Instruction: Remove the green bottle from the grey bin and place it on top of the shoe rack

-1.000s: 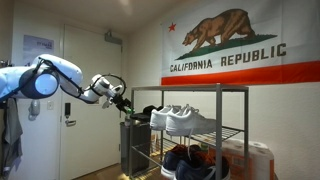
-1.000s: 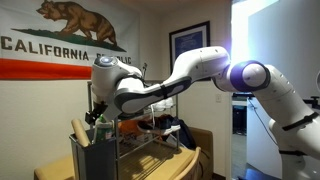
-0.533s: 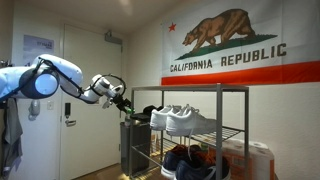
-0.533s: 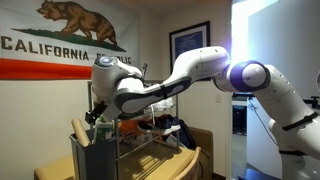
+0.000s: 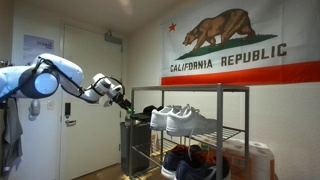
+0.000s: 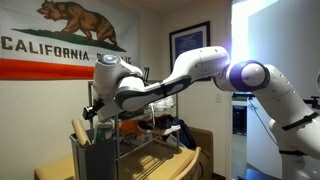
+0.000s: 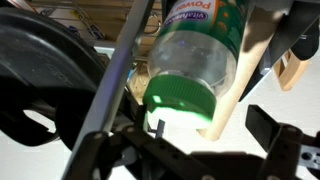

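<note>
The green bottle (image 7: 197, 45) fills the wrist view. It is clear-bodied with a green label and a green cap (image 7: 182, 95) that points at the camera. My gripper (image 7: 192, 128) is open. Its dark fingers flank the cap, and the right finger stands apart from it, with a cardboard tube (image 7: 245, 75) between them. In both exterior views the gripper (image 5: 122, 100) (image 6: 97, 113) hangs just over the top of the tall grey bin (image 5: 131, 145) (image 6: 92, 160). The bin stands at the end of the metal shoe rack (image 5: 205, 90) (image 6: 120, 150).
White sneakers (image 5: 186, 120) sit on the rack's upper shelf, with darker shoes below. A white and orange container (image 5: 256, 160) stands beside the rack. A cardboard tube sticks out of the bin. A flag hangs on the wall, and a door (image 5: 85, 110) is behind the arm.
</note>
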Tool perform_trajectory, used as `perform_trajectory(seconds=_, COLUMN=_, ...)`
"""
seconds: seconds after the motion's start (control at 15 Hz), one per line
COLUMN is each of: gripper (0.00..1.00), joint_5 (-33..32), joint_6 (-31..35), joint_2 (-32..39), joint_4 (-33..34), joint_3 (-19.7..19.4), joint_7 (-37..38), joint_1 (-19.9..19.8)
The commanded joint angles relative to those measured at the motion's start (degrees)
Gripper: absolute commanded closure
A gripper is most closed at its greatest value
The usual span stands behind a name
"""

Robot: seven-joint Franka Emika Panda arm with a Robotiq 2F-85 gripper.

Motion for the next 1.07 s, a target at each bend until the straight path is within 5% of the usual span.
perform_trajectory(seconds=0.0, gripper=0.00, joint_5=-0.3, joint_6=1.5, joint_2=-3.2, joint_4=-4.6, joint_3=-1.1, joint_7=5.5, joint_1=-1.0)
perform_trajectory(seconds=1.0, gripper=0.00, joint_5=-6.4, joint_6=-7.5, joint_2=-3.4, joint_4=-4.8, joint_3=-2.1, joint_7=16.3, joint_1=3.7)
